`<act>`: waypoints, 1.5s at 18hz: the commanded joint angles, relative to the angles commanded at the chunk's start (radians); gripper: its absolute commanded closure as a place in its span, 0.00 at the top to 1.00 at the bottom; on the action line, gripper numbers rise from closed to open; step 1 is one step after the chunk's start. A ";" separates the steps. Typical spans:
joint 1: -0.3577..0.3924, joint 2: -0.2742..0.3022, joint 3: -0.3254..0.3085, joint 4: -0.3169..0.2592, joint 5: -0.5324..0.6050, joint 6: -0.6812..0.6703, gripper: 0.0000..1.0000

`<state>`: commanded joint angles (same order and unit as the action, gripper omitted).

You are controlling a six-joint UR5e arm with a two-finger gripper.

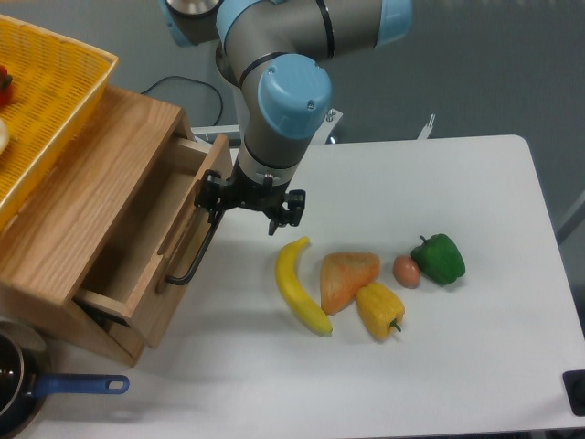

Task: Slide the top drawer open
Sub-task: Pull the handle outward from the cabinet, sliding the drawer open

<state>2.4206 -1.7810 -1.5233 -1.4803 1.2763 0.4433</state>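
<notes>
The top drawer (137, 251) of the light-oak cabinet (82, 183) stands pulled well out toward the table's middle, its bare wooden inside showing. A long black bar handle (194, 249) runs along its front panel. My gripper (228, 208) hangs straight down over the far end of that handle and is wide open. The wrist hides most of the fingers, so the contact itself is barely visible.
A yellow mesh basket (55, 87) sits on the cabinet top. On the white table lie a banana (297, 285), an orange wedge (345, 277), a yellow pepper (380, 309), an egg (407, 271) and a green pepper (439, 258). A blue-handled pan (37, 389) is at the front left.
</notes>
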 joint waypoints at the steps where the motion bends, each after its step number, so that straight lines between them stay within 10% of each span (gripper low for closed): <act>1: 0.003 -0.002 0.000 0.000 -0.002 0.002 1.00; 27: 0.068 -0.026 0.034 0.002 0.003 0.038 1.00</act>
<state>2.4881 -1.8070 -1.4895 -1.4788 1.2794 0.4817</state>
